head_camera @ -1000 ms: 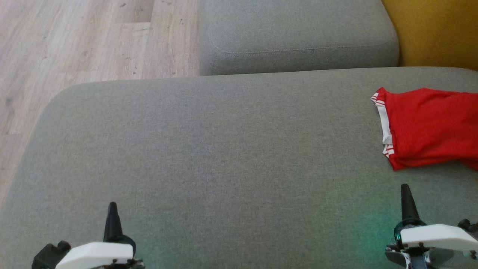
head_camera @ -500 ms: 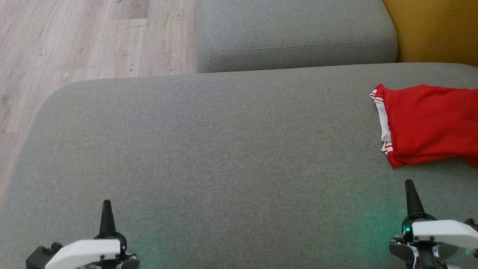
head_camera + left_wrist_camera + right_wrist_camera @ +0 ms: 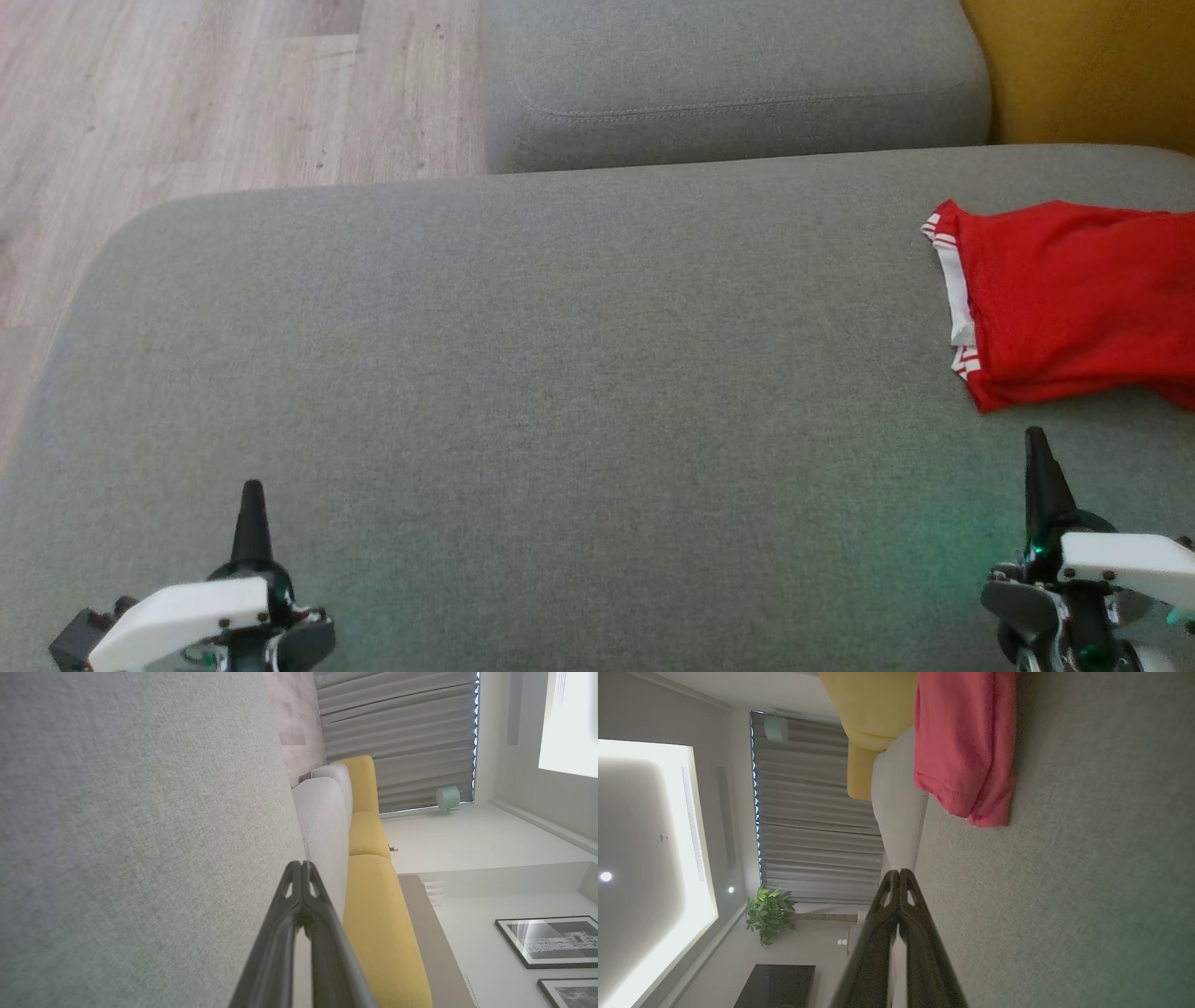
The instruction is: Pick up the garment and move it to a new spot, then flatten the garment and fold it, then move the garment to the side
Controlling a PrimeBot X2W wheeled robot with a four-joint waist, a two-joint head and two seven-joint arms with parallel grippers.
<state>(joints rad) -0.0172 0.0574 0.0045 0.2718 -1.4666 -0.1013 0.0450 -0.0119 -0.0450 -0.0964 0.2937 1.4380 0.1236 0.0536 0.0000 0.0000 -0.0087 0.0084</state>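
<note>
**Both claws clenched, garment lies at the right**

From the head we see the red fabric garment with white striped trim (image 3: 1074, 303) lying at the right of the broad grey fabric sofa cushion (image 3: 560, 373), near our right gripper (image 3: 1033, 436). Our left gripper (image 3: 251, 487) hovers well apart. Each wrist view shows its own fingers pressed together, holding nothing.

Large grey seat cushion (image 3: 560, 373), fabric. Touching its far edge: smaller grey cushion (image 3: 728, 84). Beyond its far-right corner: yellow upholstery (image 3: 1083, 75). Past its left edge: pale wood-plank floor (image 3: 187, 93). Well beyond it: potted plant (image 3: 768, 912).
</note>
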